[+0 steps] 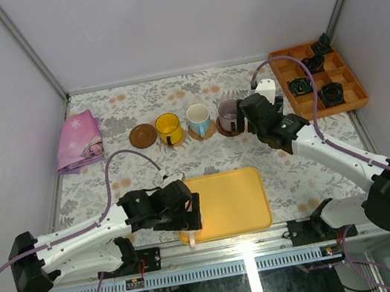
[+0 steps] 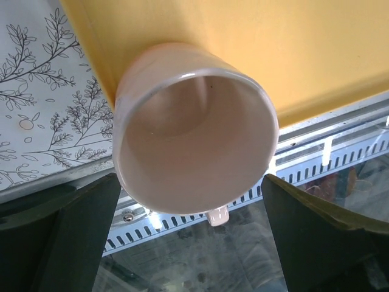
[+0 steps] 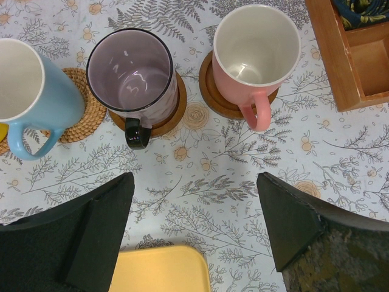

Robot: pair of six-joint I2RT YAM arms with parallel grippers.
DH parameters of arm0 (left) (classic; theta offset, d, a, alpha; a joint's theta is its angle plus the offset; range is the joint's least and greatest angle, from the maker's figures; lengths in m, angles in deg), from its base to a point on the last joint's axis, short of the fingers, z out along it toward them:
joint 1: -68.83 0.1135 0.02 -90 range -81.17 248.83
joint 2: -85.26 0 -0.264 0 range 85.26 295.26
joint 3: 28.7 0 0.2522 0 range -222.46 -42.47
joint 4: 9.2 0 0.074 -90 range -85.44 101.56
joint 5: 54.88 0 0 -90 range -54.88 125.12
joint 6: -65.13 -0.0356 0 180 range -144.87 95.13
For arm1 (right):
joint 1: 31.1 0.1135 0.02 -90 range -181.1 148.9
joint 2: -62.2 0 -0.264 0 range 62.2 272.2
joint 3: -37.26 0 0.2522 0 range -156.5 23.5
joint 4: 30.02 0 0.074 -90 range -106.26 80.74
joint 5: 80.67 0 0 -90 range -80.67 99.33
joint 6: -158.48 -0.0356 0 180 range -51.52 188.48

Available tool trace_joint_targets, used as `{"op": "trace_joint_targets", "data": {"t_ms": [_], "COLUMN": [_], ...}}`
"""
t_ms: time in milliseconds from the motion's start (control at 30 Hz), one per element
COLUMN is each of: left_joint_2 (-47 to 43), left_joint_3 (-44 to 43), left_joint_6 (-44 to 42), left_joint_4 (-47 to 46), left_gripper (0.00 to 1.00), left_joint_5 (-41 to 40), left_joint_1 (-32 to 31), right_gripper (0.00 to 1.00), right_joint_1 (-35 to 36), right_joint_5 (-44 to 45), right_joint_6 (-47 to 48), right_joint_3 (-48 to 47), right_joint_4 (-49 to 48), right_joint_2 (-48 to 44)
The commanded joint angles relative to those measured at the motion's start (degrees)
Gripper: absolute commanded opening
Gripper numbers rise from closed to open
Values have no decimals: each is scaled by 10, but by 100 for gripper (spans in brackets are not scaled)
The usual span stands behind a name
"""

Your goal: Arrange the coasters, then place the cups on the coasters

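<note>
A bare dark coaster [image 1: 143, 135] lies at the left end of a row. Right of it stand the yellow cup [image 1: 168, 129], the light blue cup [image 3: 30, 91] on a tan woven coaster [image 3: 85, 115], the purple-grey cup [image 3: 130, 76] and the pink cup [image 3: 256, 45], each on a dark coaster. My right gripper [image 3: 194, 225] hovers open on the near side of the last two, with nothing between its fingers. The cream-pink cup [image 2: 194, 140] stands at the yellow tray's [image 2: 243, 36] near left corner. My left gripper [image 2: 191, 243] is open over it, fingertips flanking its rim.
An orange compartment box [image 1: 319, 79] with black objects sits at the back right, close to the pink cup. A pink pouch [image 1: 78, 140] lies at the back left. The yellow tray [image 1: 235, 199] lies by the table's near edge, between the arm bases.
</note>
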Motion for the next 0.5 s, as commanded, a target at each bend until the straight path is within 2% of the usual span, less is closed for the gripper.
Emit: {"op": "trace_joint_targets", "data": {"t_ms": [0, 467], "left_joint_2": [27, 88], "left_joint_3": [6, -40], "left_joint_6": [-23, -134], "left_joint_4": [-24, -66], "left_gripper": [100, 100], "left_joint_5": [-25, -121], "left_joint_1": [-5, -2], "right_gripper": [90, 90], "right_joint_1": [-4, -3], "right_joint_5": [-5, 11], "right_joint_6": [-20, -20], "right_joint_3": [0, -3], "right_joint_4": [-10, 2], "right_joint_2": [-20, -24]}}
